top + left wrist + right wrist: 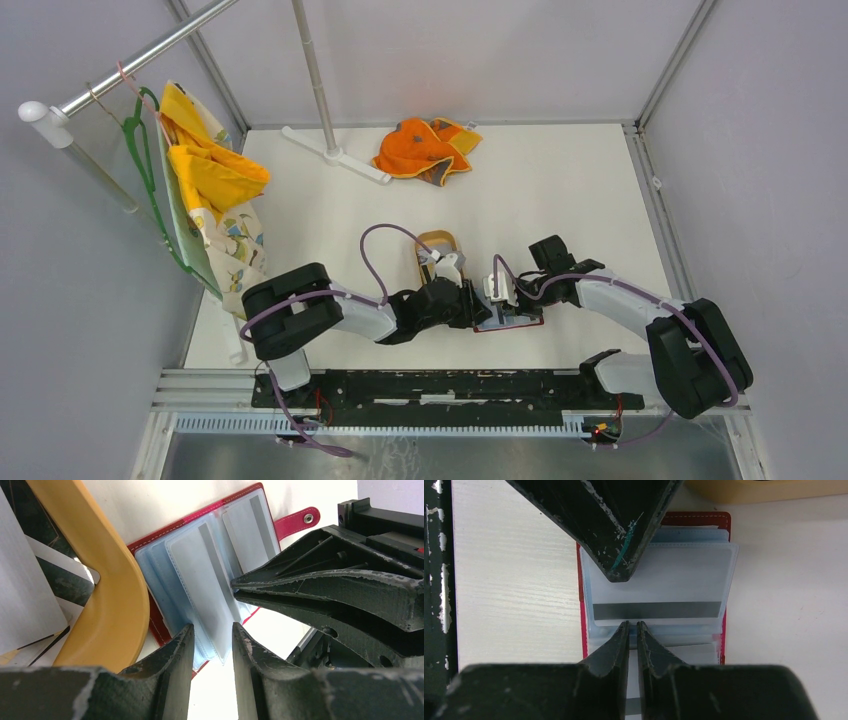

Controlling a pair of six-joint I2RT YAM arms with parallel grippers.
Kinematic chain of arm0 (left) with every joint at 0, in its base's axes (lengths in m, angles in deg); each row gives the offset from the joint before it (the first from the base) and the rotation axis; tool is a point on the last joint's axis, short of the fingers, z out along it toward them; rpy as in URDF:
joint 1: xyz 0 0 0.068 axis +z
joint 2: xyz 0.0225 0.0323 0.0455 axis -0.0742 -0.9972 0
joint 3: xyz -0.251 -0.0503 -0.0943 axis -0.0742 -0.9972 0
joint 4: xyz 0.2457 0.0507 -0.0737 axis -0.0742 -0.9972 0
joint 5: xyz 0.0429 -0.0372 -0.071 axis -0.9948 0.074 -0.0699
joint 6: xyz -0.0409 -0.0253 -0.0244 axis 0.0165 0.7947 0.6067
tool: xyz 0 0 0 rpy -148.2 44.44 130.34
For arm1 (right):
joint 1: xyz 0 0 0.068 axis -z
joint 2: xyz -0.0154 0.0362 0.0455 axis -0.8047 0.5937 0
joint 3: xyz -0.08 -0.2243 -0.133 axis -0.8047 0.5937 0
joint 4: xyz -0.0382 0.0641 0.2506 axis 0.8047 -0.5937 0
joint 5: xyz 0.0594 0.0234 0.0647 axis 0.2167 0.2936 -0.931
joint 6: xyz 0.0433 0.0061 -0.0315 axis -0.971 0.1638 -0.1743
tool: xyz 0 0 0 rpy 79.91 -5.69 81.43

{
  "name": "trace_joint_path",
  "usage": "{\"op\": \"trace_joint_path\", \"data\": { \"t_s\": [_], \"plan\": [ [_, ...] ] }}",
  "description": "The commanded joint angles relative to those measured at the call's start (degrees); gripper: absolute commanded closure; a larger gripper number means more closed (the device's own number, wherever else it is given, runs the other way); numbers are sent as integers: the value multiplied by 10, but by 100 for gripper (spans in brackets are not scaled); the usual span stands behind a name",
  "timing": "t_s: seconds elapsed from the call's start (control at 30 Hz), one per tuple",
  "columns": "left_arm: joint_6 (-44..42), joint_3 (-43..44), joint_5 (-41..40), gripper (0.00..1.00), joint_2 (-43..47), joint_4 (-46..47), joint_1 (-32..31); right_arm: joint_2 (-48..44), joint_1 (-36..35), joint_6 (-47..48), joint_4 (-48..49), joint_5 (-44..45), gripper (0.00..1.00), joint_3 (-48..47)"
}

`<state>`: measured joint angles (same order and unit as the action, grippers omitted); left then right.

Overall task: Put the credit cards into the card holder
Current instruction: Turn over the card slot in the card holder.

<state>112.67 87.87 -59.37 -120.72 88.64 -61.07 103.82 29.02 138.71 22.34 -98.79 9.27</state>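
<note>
Open card holder (696, 516), striped credit card (674, 580) sleeved at 12 o'clock of the nearly closed right gripper (633, 625), left gripper (212, 627) part-open.

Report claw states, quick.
Left claw: open, astride a card holder sleeve.
Right claw: nearly shut at the striped card edge; grip unclear.

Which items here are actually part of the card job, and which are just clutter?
Job:
- red card holder, lying open
- striped card at its top sleeve
- more cards in the wooden tray

Clutter:
- orange cloth
- yellow cloth on green hanger
- rail stand
</note>
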Motion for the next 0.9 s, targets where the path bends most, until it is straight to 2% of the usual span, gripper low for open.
{"op": "trace_joint_path", "data": {
  "t_s": [0.0,0.47,0.63,0.7,0.87],
  "plan": [
    [9,21,17,59,14,30,1,8,-3,-4,-9,45,83,2],
    [-5,32,26,60,28,22,2,-2,-1,-12,-9,40,80,-2],
    [-13,45,31,59,22,21,1,-25,18,-22,-15,19,71,-9],
    [-17,51,35,55,19,22,1,-45,39,-26,-12,11,67,-8],
    [-27,71,46,52,4,27,2,-90,88,-45,-4,-8,64,-5]
  ]
}}
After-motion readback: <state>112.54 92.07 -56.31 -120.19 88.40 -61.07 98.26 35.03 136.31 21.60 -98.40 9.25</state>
